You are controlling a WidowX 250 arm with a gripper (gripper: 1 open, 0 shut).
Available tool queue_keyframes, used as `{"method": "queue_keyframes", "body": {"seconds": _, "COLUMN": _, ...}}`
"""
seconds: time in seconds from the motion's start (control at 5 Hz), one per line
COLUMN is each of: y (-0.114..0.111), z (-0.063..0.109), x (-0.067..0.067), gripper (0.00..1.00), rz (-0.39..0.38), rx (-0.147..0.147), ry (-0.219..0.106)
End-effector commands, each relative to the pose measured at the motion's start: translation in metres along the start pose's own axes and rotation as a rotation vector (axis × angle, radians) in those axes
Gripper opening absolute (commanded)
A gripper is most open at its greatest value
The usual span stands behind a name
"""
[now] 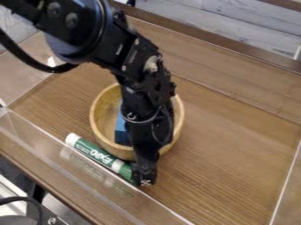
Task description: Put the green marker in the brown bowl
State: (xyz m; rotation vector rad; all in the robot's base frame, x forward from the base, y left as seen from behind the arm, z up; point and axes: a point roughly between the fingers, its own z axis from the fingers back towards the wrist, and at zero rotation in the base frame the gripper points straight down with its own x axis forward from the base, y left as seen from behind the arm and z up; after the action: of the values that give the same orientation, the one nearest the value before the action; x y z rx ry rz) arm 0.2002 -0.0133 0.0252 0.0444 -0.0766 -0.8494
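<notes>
The green marker (97, 157) lies flat on the wooden table in front of the brown bowl (106, 105), running from upper left to lower right, its green barrel printed in white. My gripper (143, 174) points straight down over the marker's right, dark-capped end, which it hides. The jaws stand open, with the fingertips down at the level of the marker. A blue block (122, 128) rests inside the bowl, partly behind the arm.
Clear plastic walls (24, 141) fence the table on the left and front. The black arm (106, 44) reaches in from the upper left, over the bowl. Bare wood lies to the right of the bowl.
</notes>
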Motion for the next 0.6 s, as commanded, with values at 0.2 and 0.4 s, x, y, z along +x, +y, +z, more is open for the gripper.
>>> {"method": "queue_keyframes", "body": {"seconds": 0.2, "y": 0.0004, "z": -0.0101, "x": 0.0010, "gripper": 1.00, "rz": -0.004, "rx": 0.001, "ry": 0.005}}
{"method": "queue_keyframes", "body": {"seconds": 0.4, "y": -0.0004, "z": -0.0117, "x": 0.0015, "gripper": 0.00, "rz": -0.001, "rx": 0.001, "ry": 0.004}}
